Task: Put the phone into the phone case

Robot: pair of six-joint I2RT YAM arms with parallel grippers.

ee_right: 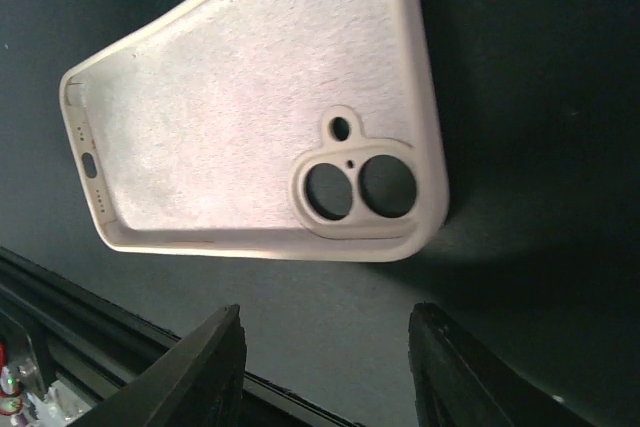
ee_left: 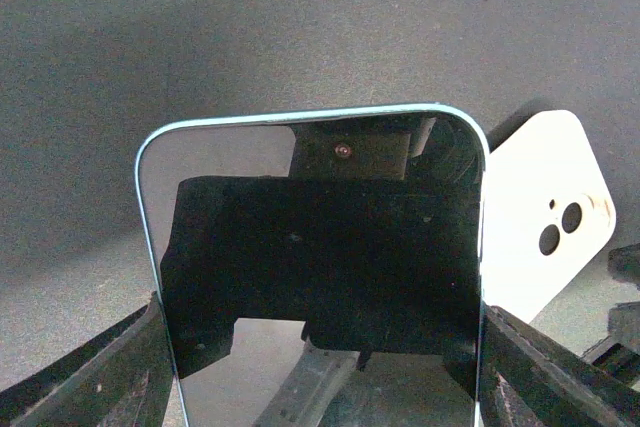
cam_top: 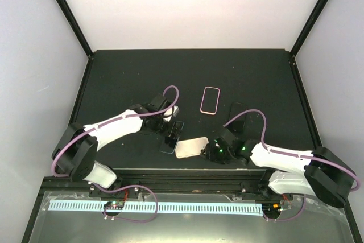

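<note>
A phone with a light-blue rim and dark glossy screen (ee_left: 310,247) lies screen-up between my left gripper's fingers (ee_left: 110,377). My left gripper (ee_left: 320,387) is shut on its long sides; in the top view they sit just left of centre, near the front (cam_top: 170,136). A cream phone case (ee_right: 230,107) lies inside-up on the black mat, camera holes toward my right gripper. It also shows in the top view (cam_top: 191,147) and the left wrist view (ee_left: 545,217), just right of the phone. My right gripper (ee_right: 325,347) is open and empty, just short of the case's camera end (cam_top: 212,151).
A pink-rimmed phone-shaped object (cam_top: 210,100) lies on the mat behind the case. A dark flat object (cam_top: 235,111) lies to its right, hard to make out. The table's front rail (ee_right: 60,317) runs close beside my right gripper.
</note>
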